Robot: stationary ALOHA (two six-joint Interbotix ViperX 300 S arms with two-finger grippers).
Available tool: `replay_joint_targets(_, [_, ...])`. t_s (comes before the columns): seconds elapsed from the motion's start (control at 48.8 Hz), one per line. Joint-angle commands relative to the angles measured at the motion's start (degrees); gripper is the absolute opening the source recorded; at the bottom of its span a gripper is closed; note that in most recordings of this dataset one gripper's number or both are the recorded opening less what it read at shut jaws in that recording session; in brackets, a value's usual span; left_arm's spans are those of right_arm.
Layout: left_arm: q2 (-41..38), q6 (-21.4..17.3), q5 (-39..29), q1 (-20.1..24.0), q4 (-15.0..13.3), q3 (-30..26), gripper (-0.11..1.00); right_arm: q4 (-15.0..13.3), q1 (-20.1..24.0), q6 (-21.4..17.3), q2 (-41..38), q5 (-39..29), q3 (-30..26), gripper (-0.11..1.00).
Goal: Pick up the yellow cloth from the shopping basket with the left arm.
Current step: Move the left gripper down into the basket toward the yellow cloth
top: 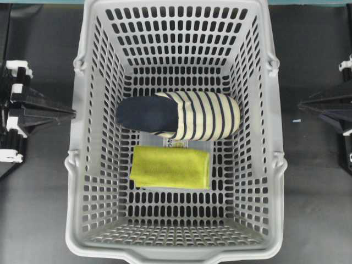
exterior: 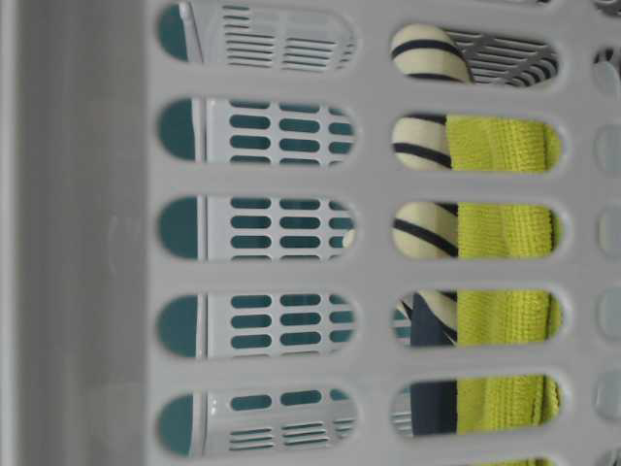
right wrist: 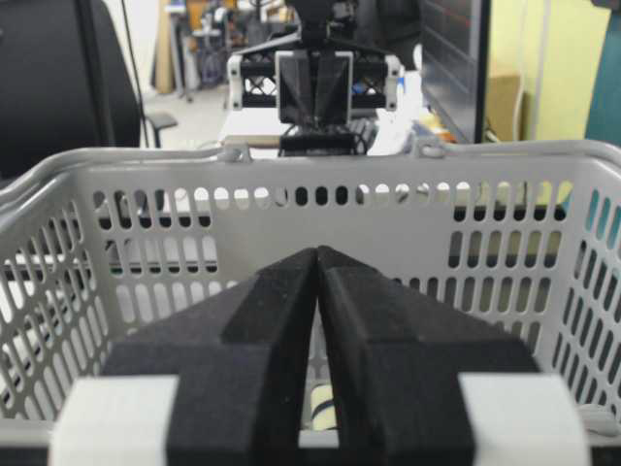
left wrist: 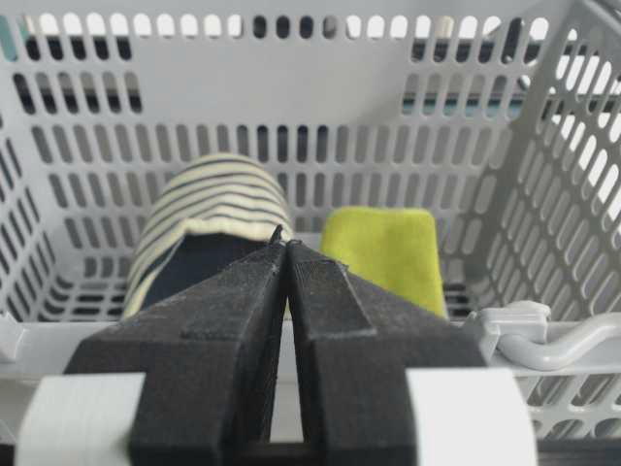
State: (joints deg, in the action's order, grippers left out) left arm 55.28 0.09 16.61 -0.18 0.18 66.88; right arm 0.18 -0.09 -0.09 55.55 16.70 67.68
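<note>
Overhead view: the yellow cloth (top: 171, 167) lies folded flat on the floor of the shopping basket (top: 82, 165), just below the middle of the frame. A striped slipper (top: 181, 115) sits just above it, very near or touching along its upper edge, and a white card (top: 193, 144) peeks out between them. The left tool (top: 69, 113) waits at the left edge, outside the basket wall, tips pressed together; the right tool (top: 302, 104) waits at the right edge, likewise outside. The reach has not begun, by my reading. A good pick would lift over the rim first, then drop straight down on the lower half of the cloth, away from the slipper.

Table-level view: through the slots of the basket wall (exterior: 374, 277) the cloth (exterior: 505, 233) shows at the right, with the slipper (exterior: 427, 228) close against its left side here. That closeness is the main risk, so aim for the cloth's far edge.

Left wrist view: the left tool (left wrist: 284, 243) is closed and holds nothing. Past its tips the cloth (left wrist: 383, 254) lies right of centre and the slipper (left wrist: 209, 228) left of centre. It should spread its fingers before descending, and press down into the soft pile to gather a fold.

Right wrist view: the right tool (right wrist: 317, 254) is closed, empty, facing the basket rim (right wrist: 320, 160); it can stay put.
</note>
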Motion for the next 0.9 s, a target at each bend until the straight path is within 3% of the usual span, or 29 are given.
replay_joint_targets(0.0, [1.41,1.32,-2.90,-0.70,2.37,-3.69,0.06,0.26,-0.09,-0.44,-0.79,0.26,-0.88,0.00])
replay_joint_targets(0.123, [1.41,1.85,-10.28,-0.97,2.37,-7.91,0.00,1.32,-0.09,-1.14,-1.23,-1.67,-0.88,0.01])
replay_joint_targets(0.184, [1.05,1.58,-13.80,-1.23,2.37,-10.20,0.00,1.32,-0.18,-1.85,-1.67,-2.64,-0.97,0.09])
replay_joint_targets(0.451, [-4.22,1.76,-25.05,-1.41,2.37,-18.98,0.00,1.32,-0.35,-3.52,-2.46,-4.04,-2.46,0.79])
replay_joint_targets(0.512, [-6.24,1.85,-26.81,-1.41,2.29,-20.74,0.00,1.32,-0.35,-3.60,-2.37,-4.04,-2.55,0.83])
replay_joint_targets(0.635, [-11.43,1.67,-30.15,-1.41,2.37,-24.70,0.03,1.32,-0.35,-3.78,-2.46,-4.04,-2.55,0.79])
replay_joint_targets(0.717, [-15.73,2.02,-32.52,-1.58,2.37,-27.77,0.15,1.32,-0.35,-3.78,-2.37,-3.96,-2.55,0.79])
replay_joint_targets(0.881, [-26.02,2.46,-36.74,-3.43,2.37,-35.68,0.63,1.32,-0.35,-3.78,-2.20,-4.04,-2.55,0.79])
